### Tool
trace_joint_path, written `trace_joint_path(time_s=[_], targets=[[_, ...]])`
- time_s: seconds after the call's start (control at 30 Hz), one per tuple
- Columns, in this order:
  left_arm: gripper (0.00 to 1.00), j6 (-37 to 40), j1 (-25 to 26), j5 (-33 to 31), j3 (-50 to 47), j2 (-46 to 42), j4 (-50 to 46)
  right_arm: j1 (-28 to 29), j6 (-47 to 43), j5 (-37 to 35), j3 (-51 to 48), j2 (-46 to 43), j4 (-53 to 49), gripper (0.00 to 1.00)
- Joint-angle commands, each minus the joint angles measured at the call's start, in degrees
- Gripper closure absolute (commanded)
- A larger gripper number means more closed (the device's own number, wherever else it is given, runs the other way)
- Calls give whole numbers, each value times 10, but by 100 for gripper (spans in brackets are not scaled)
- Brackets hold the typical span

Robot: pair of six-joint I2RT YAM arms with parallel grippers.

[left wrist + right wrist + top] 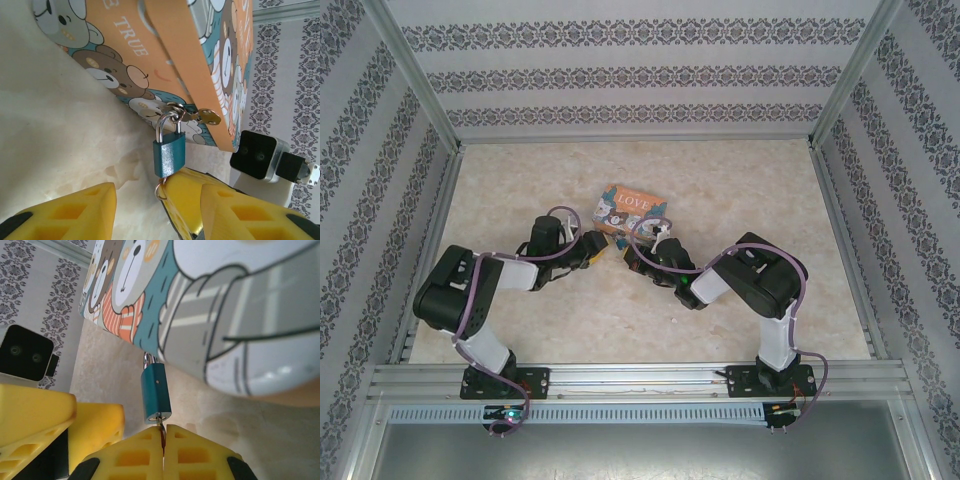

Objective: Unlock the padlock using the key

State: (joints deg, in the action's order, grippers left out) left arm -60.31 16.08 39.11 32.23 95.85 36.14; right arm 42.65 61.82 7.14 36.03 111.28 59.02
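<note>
Where the cartoon-printed box (632,207) lies on the pale table (510,190), both arms crowd in at its near side. From a brass hasp (200,116) on that side of the box hangs the padlock (169,152) — small, blue-bodied, its silver shackle (161,126) looped through the hasp and looking closed. Just clear of the box, the right gripper (163,434) points at the lock's underside, its yellow fingers (200,455) pressed together on the key (160,422). The thin blade runs from between the tips up to the bottom of the lock body; how deep it sits I can't tell. A small ring (160,190) shows beside those tips. The left gripper (595,248) comes at the box from the other flank, its fingers (75,210) spread apart with nothing pinched — the padlock hangs just beyond their tips, and I can't see either one touching it.
</note>
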Motion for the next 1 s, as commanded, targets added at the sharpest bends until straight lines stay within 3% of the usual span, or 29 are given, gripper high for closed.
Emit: trace_joint_path(time_s=[0.0,0.47,0.97], targets=[[53,-14,10,17,22,13,47,8,12,0,-7,2,32,100],[53,-43,20,31,45,78,103,8,23,4,2,-4,26,100],[62,-71,36,28,68,129,139,1,39,17,3,-12,28,100]])
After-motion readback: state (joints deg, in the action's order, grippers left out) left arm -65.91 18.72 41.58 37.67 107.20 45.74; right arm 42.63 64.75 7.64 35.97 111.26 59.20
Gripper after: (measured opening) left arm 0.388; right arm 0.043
